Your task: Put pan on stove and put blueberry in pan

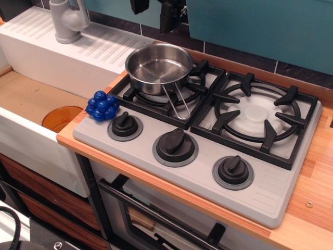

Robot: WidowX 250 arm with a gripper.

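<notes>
Two dark fingers (170, 15) are seen at the top edge of the frame, cut off above, with a clear gap between them; the gripper (156, 11) is spread apart and nothing is held. It hangs above the back edge of the counter, behind and above the pan (158, 67), with no contact made.

The pan is seated upright on the left burner grate (165, 89) of the stove (208, 156). Its bowl is empty and shiny. The wire-loop handle (178, 103) points toward the front, sloping down over the grate, its end lying near the grate's front edge.

The blueberry (102, 105) is found on the front-left corner of the stove surface, just beside the left knob (125, 125) and near the left burner grate's corner. It is well apart from the gripper and outside the pan.

The right burner grate (256, 115) is bare. The middle knob (175, 146) and right knob (232, 170) are set along the front of the stove.

The stove is laid on a wooden counter (312, 208). To the left, a white sink (31, 140) is noted, with an orange round item (60, 117) in its basin and a grey faucet (67, 21) behind. A teal wall panel (260, 26) is recorded at the back.
</notes>
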